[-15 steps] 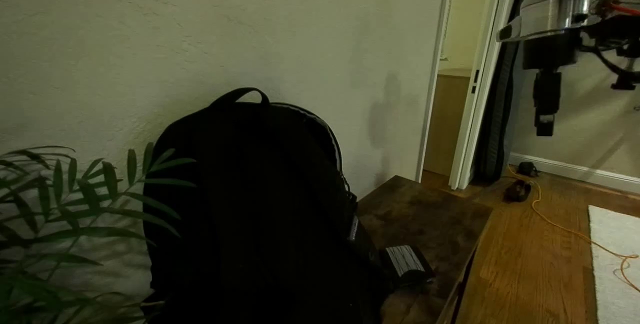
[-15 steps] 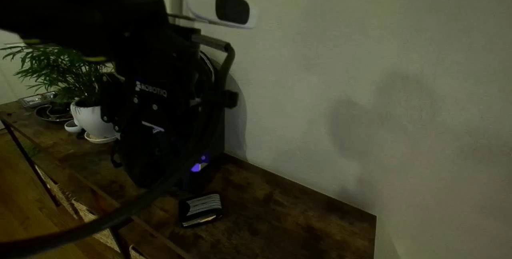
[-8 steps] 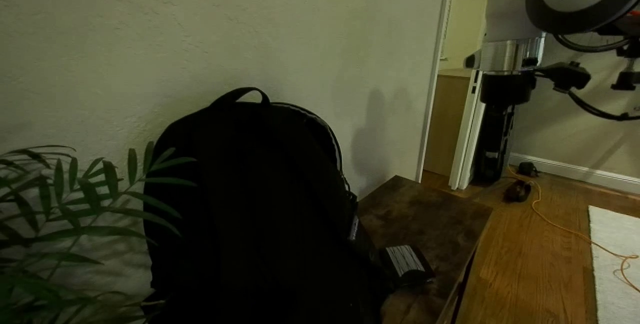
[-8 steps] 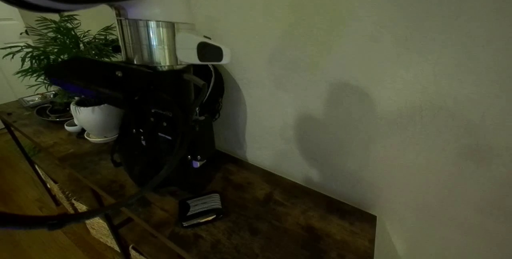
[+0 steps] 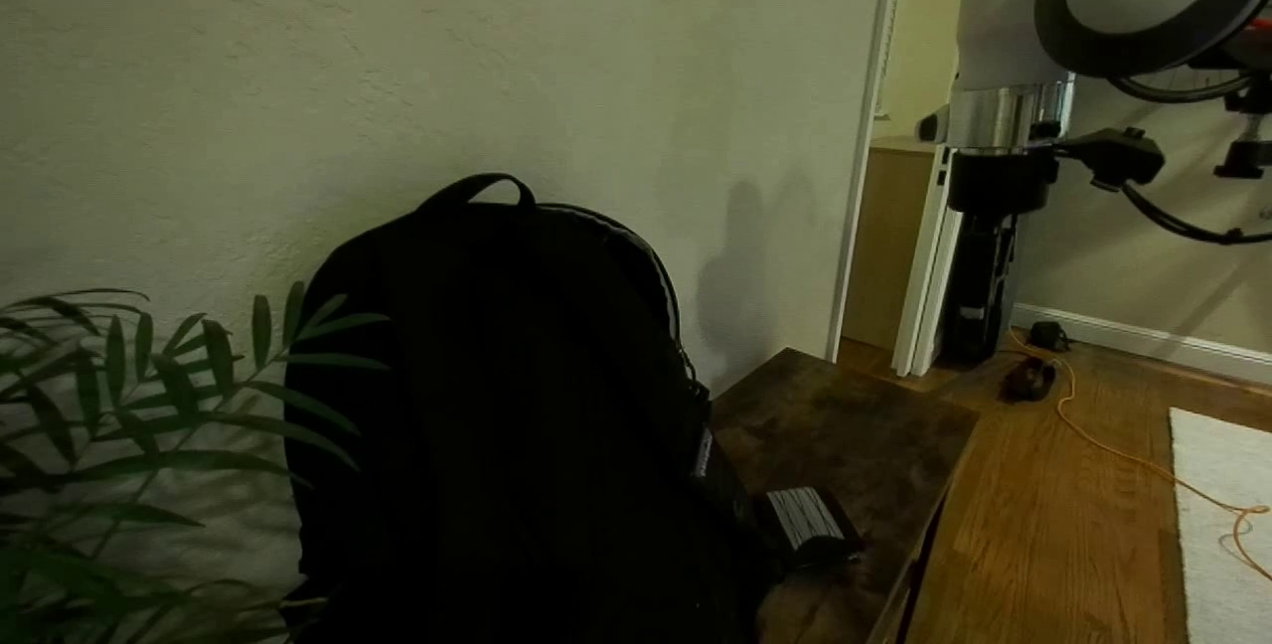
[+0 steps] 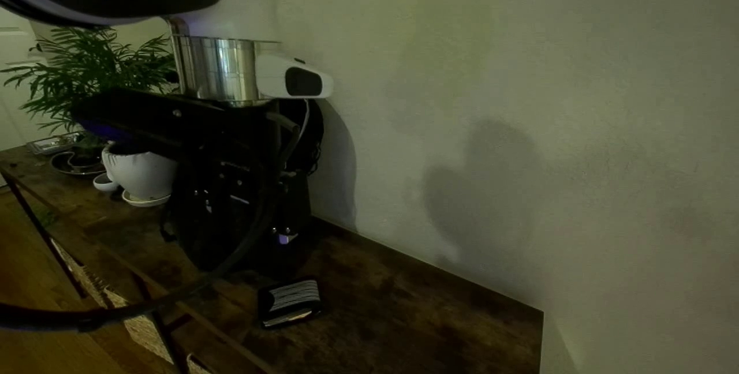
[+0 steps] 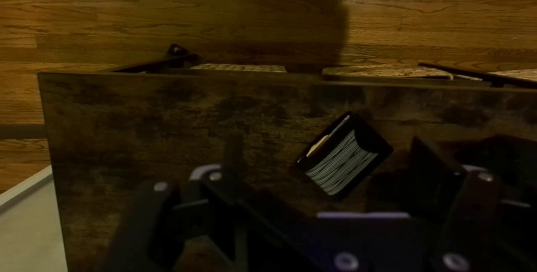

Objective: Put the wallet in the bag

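Dark grey, the wallet (image 7: 345, 157) lies below the pincer (image 7: 329, 153), between its parted jaws in the wrist view.

I can read no lettering; the pale marking (image 5: 704, 453) at three o'clock on the bag (image 5: 517, 425) is too small.

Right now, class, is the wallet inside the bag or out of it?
Out: the wallet lies on the tabletop, striped face up, in all three views; the bag stands nearby.
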{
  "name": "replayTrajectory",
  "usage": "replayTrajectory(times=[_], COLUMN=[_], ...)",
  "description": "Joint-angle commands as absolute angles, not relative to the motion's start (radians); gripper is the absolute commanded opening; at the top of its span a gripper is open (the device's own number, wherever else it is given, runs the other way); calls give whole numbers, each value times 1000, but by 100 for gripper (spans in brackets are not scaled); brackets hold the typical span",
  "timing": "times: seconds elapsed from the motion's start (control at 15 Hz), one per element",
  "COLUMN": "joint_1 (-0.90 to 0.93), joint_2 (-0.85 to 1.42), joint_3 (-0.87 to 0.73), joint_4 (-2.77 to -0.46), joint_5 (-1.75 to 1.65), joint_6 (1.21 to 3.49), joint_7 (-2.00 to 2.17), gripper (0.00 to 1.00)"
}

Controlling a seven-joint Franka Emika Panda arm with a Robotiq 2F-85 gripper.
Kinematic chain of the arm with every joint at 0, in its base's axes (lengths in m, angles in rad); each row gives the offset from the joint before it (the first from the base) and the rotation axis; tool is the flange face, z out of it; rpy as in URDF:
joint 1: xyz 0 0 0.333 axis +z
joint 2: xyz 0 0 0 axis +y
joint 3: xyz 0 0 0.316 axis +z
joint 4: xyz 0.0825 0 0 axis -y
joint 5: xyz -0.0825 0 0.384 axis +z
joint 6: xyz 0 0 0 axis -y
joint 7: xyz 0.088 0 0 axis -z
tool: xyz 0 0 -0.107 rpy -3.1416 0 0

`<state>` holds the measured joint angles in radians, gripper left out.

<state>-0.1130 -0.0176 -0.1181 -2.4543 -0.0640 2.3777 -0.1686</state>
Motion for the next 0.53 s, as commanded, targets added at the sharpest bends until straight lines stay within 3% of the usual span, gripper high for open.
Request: replayTrajectory(times=[0.0,0.47], joint_1=[-110,-110], joint_2=[14,162], joint_3=[-114,-87], joint_4=[-2453,-2433], joint_5=[-47,90], joint_6=[2411,2534], joint_7=[-155,-143], gripper=[100,100])
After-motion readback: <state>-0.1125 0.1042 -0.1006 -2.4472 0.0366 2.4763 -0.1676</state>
